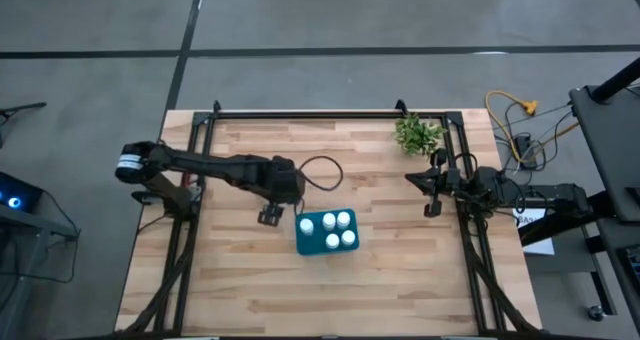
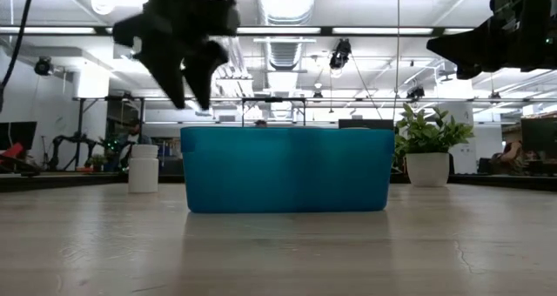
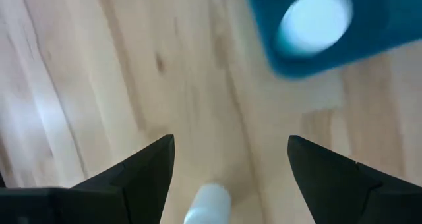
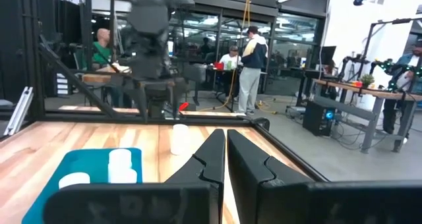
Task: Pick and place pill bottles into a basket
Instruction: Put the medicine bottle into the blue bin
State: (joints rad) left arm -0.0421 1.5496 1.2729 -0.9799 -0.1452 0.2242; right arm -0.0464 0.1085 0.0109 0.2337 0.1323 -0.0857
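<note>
The teal basket [image 1: 326, 232] [image 2: 287, 168] stands mid-table with several white pill bottles [image 1: 338, 230] upright inside it. One more pill bottle [image 1: 306, 225] [image 2: 144, 168] stands upright on the wood just outside the basket's left end. My left gripper [image 1: 270, 217] [image 2: 187, 78] hangs open above that bottle. In the left wrist view the bottle [image 3: 208, 204] shows low down between the spread fingers, apart from both. My right gripper [image 1: 432, 195] [image 4: 225, 151] waits shut and level at the table's right edge.
A small green plant [image 1: 418, 133] [image 2: 428, 148] in a white pot stands at the far right of the table. Black frame rails [image 1: 330, 114] run along the far edge and both sides. Bare wood lies in front of the basket. People stand in the room beyond the table.
</note>
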